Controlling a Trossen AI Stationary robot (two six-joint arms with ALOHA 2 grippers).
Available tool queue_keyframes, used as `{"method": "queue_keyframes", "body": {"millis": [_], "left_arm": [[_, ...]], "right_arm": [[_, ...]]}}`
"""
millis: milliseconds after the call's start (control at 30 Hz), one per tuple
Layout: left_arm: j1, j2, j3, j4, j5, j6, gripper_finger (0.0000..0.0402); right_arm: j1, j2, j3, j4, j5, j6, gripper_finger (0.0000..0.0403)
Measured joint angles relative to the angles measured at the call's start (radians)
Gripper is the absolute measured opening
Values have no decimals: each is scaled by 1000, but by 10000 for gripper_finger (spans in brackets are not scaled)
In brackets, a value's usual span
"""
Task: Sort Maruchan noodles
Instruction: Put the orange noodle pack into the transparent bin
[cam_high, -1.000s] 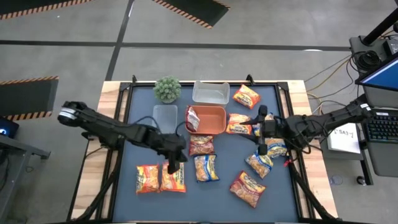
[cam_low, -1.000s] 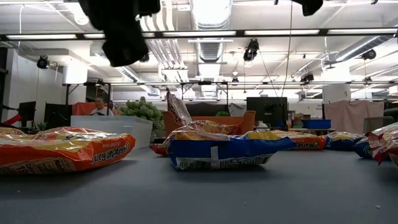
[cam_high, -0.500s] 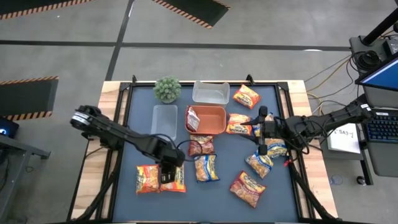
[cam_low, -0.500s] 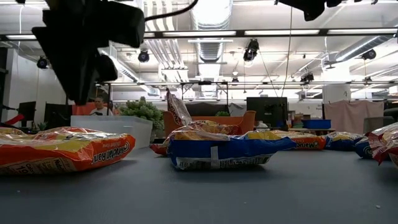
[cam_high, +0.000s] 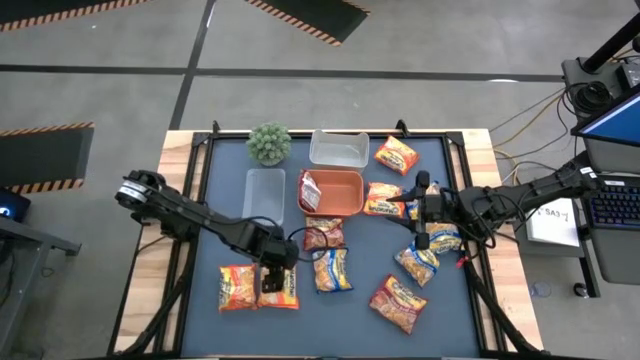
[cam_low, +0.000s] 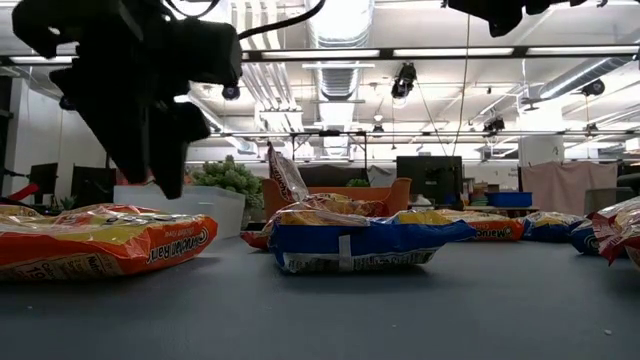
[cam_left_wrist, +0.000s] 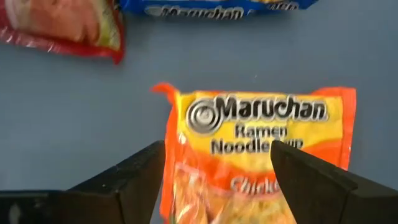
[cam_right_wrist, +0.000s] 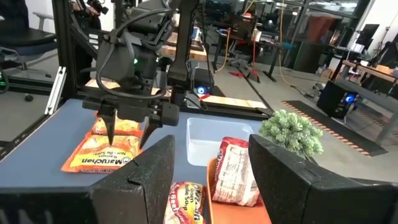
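While angled steeply down — left tool (cam_left_wrist: 217, 180) spread-fingered over orange packet (cam_left_wrist: 261, 155).

Showing glossy, crinkled plastic film on the orange noodle packet (cam_left_wrist: 255, 155), printed lettering catching the light. Gleaming likewise on the blue-and-yellow packet (cam_low: 350, 240) and the red packet (cam_high: 398, 303), wrappers creased and shiny. Looking matt, smooth and dark blue-grey across the counter (cam_high: 340, 320) mat, with pale bare wood bordering its edges. Appearing clear, thin and slightly frosted plastic in the tubs (cam_high: 338, 148). Looking smooth, opaque orange plastic in the tray (cam_high: 345, 195). Showing matt black, hard plastic on the left gripper (cam_left_wrist: 217, 180) fingers (cam_left_wrist: 130, 180), and the same dull black on the right gripper (cam_right_wrist: 208, 180). Appearing fuzzy, soft green in the small plant (cam_high: 269, 143).
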Motion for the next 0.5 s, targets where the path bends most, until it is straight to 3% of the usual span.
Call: {"method": "queue_keyframes", "body": {"millis": [233, 500], "left_arm": [[0, -12, -112, 143, 1, -18, 262], [2, -25, -240, 358, 78, -74, 236]], "right_arm": [[0, 13, -1, -2, -3, 1, 194], [0, 13, -1, -3, -3, 3, 194]]}}
